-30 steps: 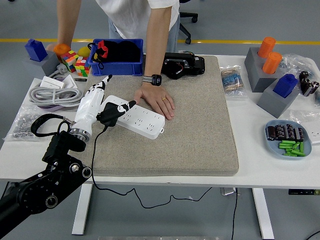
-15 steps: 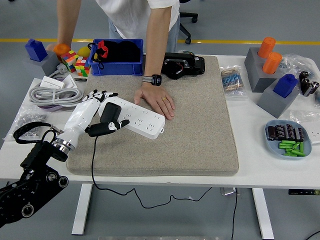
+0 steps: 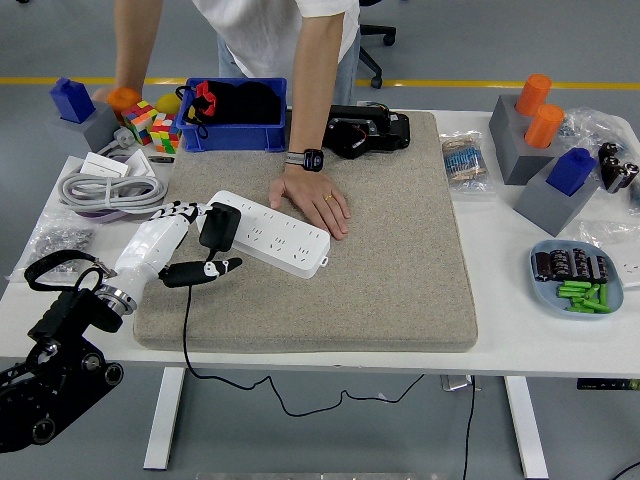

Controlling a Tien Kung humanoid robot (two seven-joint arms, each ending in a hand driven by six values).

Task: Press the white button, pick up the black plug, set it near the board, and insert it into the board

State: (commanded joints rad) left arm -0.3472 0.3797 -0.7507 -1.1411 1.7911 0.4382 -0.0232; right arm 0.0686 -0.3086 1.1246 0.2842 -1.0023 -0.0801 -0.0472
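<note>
the near edge of the white table [image 3: 330,362] runs across the bottom, and the grey felt mat [image 3: 390,250] lies just behind it, its front edge nearly reaching the table's edge. the right and front parts of the mat are bare, open room.

the left hand [image 3: 175,245] comes in from the lower left, over the mat's left front corner. its fingers are spread and loose, the thumb pointing right, and it has hold of nothing. the black plug [image 3: 219,227] stands in the left end of the white power strip [image 3: 270,233], just beside the fingertips; whether they touch it cannot be told. the plug's black cable [image 3: 186,330] runs down past the thumb, over the mat's front edge and hangs below the table.

the strip lies slantwise on the mat's left half. a person's hand [image 3: 315,200] rests flat on the mat at the strip's far right end, wearing a black wristwatch [image 3: 308,159].

left of the mat lie a coil of grey cable [image 3: 100,190] and a clear bag [image 3: 60,235]. to the right sits a blue dish [image 3: 578,277] with batteries and green parts.

further back are a blue bin [image 3: 235,125], a black device [image 3: 368,130], coloured cubes [image 3: 150,125], and grey blocks [image 3: 530,150] holding orange cylinders.
</note>
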